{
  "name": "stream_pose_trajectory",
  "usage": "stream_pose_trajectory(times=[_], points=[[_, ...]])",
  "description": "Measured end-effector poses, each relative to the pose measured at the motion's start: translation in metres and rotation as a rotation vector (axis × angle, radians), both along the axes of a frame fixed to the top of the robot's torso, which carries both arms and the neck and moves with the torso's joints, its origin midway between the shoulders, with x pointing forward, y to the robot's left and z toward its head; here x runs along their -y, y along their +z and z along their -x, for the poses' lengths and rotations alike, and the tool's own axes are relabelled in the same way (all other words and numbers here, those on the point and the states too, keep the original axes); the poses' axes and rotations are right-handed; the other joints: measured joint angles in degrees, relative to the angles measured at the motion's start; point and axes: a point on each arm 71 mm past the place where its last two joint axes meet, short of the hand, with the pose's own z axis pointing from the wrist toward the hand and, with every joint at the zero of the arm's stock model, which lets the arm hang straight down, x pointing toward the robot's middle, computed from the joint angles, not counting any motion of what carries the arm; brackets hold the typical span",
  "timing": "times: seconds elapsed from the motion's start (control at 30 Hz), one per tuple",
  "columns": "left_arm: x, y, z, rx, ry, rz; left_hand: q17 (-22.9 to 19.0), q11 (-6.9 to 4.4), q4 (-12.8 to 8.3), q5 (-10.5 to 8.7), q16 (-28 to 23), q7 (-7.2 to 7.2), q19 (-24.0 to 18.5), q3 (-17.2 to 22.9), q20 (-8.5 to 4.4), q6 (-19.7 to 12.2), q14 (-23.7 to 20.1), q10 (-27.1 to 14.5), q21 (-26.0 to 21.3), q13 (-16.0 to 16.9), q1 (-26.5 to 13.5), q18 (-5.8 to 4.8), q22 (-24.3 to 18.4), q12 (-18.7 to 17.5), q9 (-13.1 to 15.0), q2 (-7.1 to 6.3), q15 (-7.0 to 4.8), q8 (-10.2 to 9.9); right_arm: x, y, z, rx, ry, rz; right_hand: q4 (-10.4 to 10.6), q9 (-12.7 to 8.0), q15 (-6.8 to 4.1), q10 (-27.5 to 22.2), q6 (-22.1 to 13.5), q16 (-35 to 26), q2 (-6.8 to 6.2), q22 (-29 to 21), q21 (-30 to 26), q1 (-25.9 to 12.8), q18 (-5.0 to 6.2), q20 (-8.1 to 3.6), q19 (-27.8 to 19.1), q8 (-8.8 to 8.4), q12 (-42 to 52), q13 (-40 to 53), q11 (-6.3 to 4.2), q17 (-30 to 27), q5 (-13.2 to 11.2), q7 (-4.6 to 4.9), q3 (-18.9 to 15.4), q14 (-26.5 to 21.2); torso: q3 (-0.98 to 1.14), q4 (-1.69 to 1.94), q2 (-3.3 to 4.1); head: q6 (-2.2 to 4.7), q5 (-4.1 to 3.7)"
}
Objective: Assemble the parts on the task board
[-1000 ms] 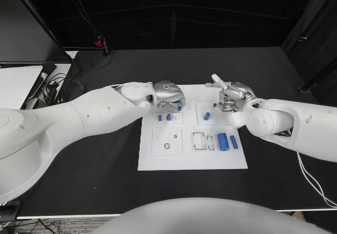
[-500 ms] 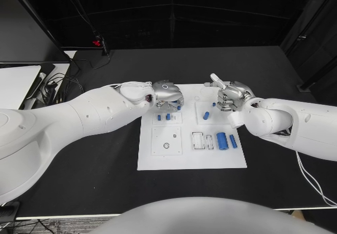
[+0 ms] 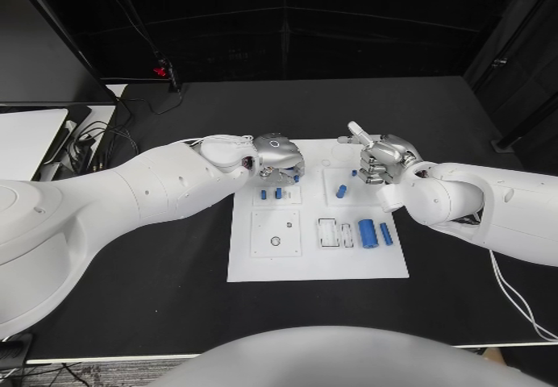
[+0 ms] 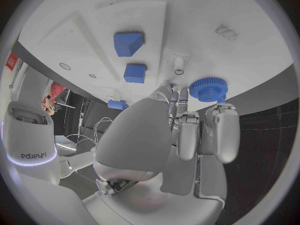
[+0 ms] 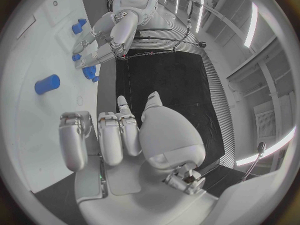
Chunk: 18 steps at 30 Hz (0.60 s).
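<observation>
Nearby: cables left of black table | white desk beyond

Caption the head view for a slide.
Both hands, left and right, work at the far edge of the white task board among small blue parts.

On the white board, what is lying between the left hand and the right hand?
In the head view, bare white board separates the left hand from the right hand. The nearest part, a small blue cylinder, lies nearer the robot, below that gap.
</observation>
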Motion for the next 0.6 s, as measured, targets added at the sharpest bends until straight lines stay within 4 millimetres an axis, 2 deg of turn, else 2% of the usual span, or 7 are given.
stream_pose_trajectory(times=[0.6], points=[[0.0019, 0.0001, 0.0003, -0.011, 0.001, -0.007, 0.00, -0.20, -0.08, 0.00, 0.00, -0.11, 0.00, 0.87, 0.00, 0.52, 0.20, 0.21, -0.24, -0.05, 0.29, 0.00, 0.00, -0.21, -0.05, 0.29, 0.20, 0.00, -0.0002, 0.0000, 0.0000, 0.001, 0.000, 0.000, 0.00, 0.00, 0.00, 0.00, 0.00, 0.00, 0.00, 0.00, 0.00, 0.00, 0.00, 0.00, 0.00, 0.00, 0.00, 0.01, 0.00, 0.00, 0.00, 0.00, 0.00, 0.00, 0.04, 0.02, -0.03, 0.24, -0.13]])
